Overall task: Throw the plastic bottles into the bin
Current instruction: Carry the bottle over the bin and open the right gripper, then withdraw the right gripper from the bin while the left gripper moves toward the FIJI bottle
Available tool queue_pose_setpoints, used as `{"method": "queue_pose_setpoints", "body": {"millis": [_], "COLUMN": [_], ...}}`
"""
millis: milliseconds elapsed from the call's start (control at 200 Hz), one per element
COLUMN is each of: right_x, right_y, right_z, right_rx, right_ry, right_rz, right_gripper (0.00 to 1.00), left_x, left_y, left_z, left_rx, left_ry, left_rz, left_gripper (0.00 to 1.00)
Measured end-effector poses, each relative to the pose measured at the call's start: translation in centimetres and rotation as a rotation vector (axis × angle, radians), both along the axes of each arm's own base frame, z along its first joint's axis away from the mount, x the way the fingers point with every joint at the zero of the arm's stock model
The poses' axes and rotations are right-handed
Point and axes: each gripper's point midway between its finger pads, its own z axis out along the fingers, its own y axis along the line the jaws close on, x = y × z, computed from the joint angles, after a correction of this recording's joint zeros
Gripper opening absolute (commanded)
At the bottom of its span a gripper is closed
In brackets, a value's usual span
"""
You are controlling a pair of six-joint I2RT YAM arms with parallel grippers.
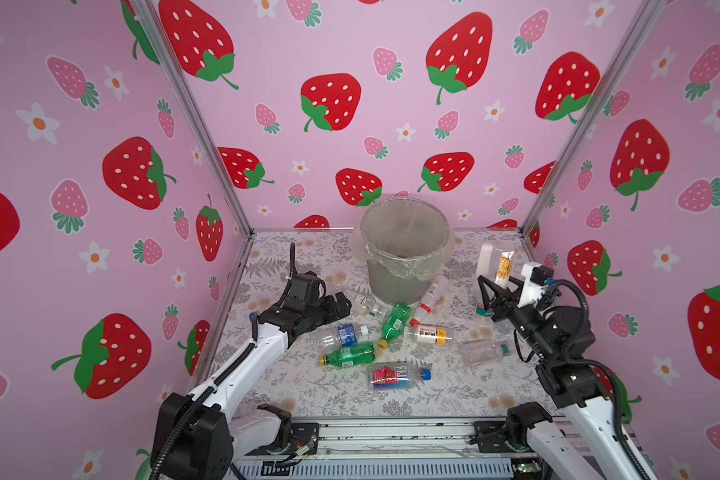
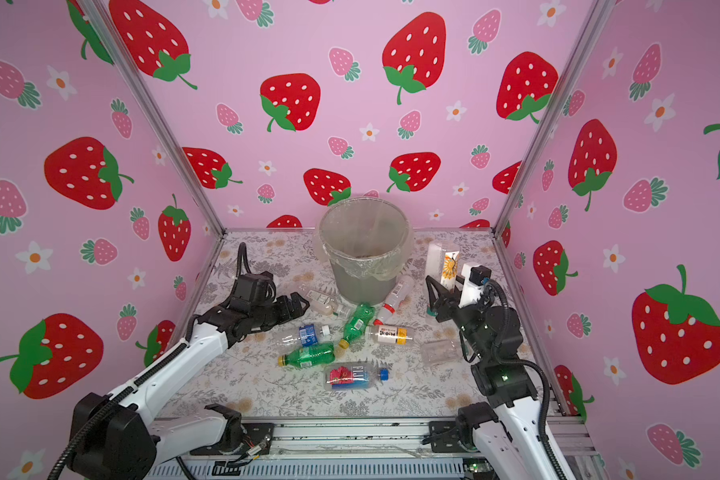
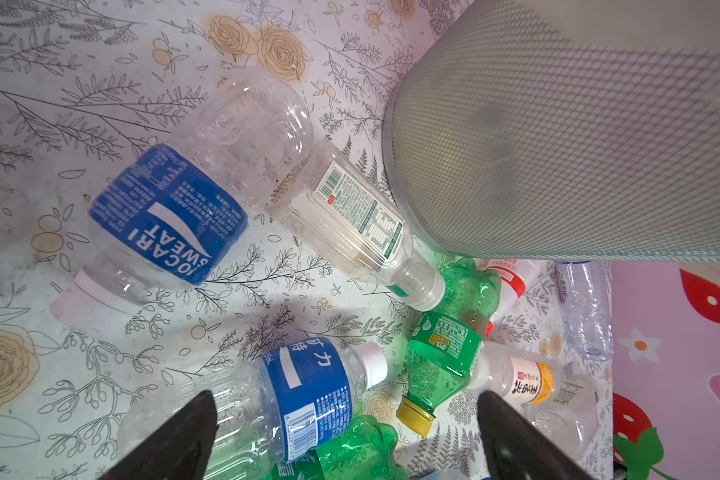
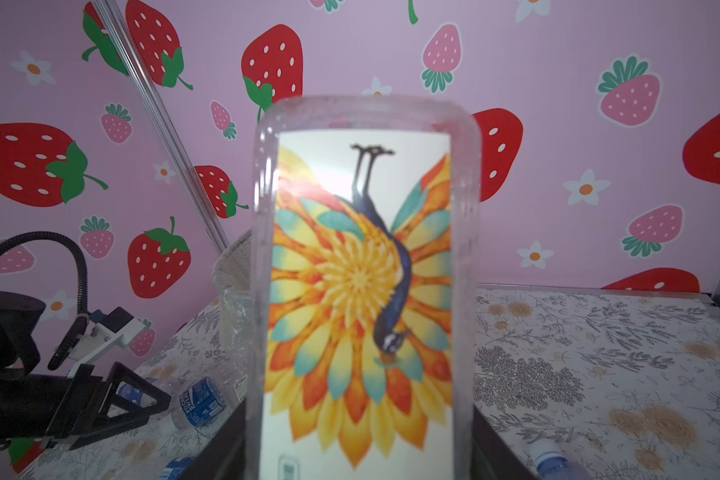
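The right gripper (image 1: 496,296) is clamped on a clear peacock-label bottle (image 1: 503,266), which sticks up roughly upright from its jaws, off to the right of the bin (image 1: 395,286). From the right wrist camera, that bottle (image 4: 362,291) fills the middle of the view. The left gripper (image 1: 338,305) is spread wide with nothing in it, low to the left of the bin. Its fingers (image 3: 175,436) frame a blue-label bottle (image 3: 304,395) lying below.

The other plastic bottles lie scattered in front of the bin. A clear one (image 1: 364,302) sits near its base, and there are two green bottles (image 1: 393,322) with yellow caps. A red-labelled bottle (image 1: 430,296) lies just beside the bin's right side. Then come a yellow-labelled bottle (image 1: 430,334), a crushed clear bottle (image 1: 481,352) and, farthest out, a Fiji bottle (image 1: 396,374). The bin stands upright at the back of the floral table (image 1: 300,395), its bag liner (image 1: 408,266) folded over the rim.
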Motion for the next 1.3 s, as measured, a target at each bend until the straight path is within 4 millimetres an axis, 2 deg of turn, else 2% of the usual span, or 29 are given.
{"method": "queue_pose_setpoints", "body": {"millis": [95, 105, 130, 170, 235, 270, 320, 365, 425, 430, 490, 580, 645, 710, 820, 930, 1025, 1161, 1301], "right_x": [1.8, 2.1, 2.7, 3.8, 5.9, 7.3, 9.3, 11.0, 13.5, 14.2, 16.4, 18.0, 17.7, 16.5, 13.3, 9.6, 7.2, 5.8, 5.4], "right_y": [2.1, 2.5, 3.3, 4.8, 7.1, 8.4, 10.0, 11.1, 12.5, 12.8, 13.9, 14.6, 14.4, 13.5, 10.9, 8.0, 5.7, 3.8, 3.0], "right_z": [2.5, 3.3, 3.7, 5.6, 7.2, 7.9, 8.6, 8.5, 8.9, 8.7, 8.4, 7.4, 6.6, 6.1, 6.0, 7.7, 7.4, 4.8, -0.2], "right_rx": [0.004, 0.008, 0.006, 0.008, 0.004, 0.003, 0.003, -0.008, -0.014, -0.023, -0.038, -0.059, -0.071, -0.077, -0.080, -0.055, -0.045, -0.068, -0.119], "right_ry": [-0.010, -0.022, -0.020, -0.040, -0.048, -0.048, -0.041, -0.027, -0.014, -0.003, 0.023, 0.060, 0.081, 0.088, 0.078, 0.018, 0.005, 0.049, 0.156], "right_rz": [0.035, 0.043, 0.054, 0.073, 0.093, 0.099, 0.099, 0.092, 0.078, 0.075, 0.063, 0.052, 0.047, 0.037, 0.007, -0.029, -0.069, -0.115, -0.135], "right_gripper": [0.58, 0.58, 0.59, 0.59, 0.61, 0.67, 0.84, 1.00, 0.99, 0.99, 0.99, 0.99, 0.99, 0.99, 0.99, 0.99, 0.99, 0.99, 0.99], "left_x": [0.0, 0.0, 0.0, 0.1, 0.1, 0.1, 0.1, 0.0, 0.0, 0.0, -0.1, -0.4, -0.4, -0.5, -0.6, -0.7, -0.8, -0.9, -1.3], "left_y": [0.1, 0.1, 0.1, 0.2, 0.3, 0.4, 0.5, 0.6, 0.8, 0.8, 0.9, 1.2, 1.3, 1.3, 1.4, 1.4, 1.4, 1.3, 1.3], "left_z": [0.0, 0.0, 0.0, 0.0, 0.0, 0.0, -0.1, -0.2, -0.3, -0.3, -0.4, -0.6, -0.5, -0.3, -0.1, -0.2, -0.2, -0.2, -0.4], "left_rx": [0.002, 0.002, 0.002, 0.003, 0.004, 0.005, 0.007, 0.007, 0.009, 0.010, 0.012, 0.018, 0.019, 0.018, 0.016, 0.017, 0.014, 0.012, 0.014], "left_ry": [-0.001, -0.001, -0.001, -0.001, -0.001, 0.000, 0.004, 0.007, 0.012, 0.013, 0.020, 0.034, 0.033, 0.029, 0.023, 0.031, 0.036, 0.042, 0.060], "left_rz": [0.001, 0.001, 0.001, 0.001, 0.004, 0.007, 0.009, 0.012, 0.015, 0.015, 0.018, 0.020, 0.022, 0.023, 0.022, 0.021, 0.018, 0.014, 0.008], "left_gripper": [0.99, 0.99, 0.99, 0.99, 0.99, 0.99, 0.99, 0.99, 0.99, 0.99, 0.99, 0.99, 0.99, 0.99, 0.99, 0.99, 0.99, 0.99, 0.99]}}
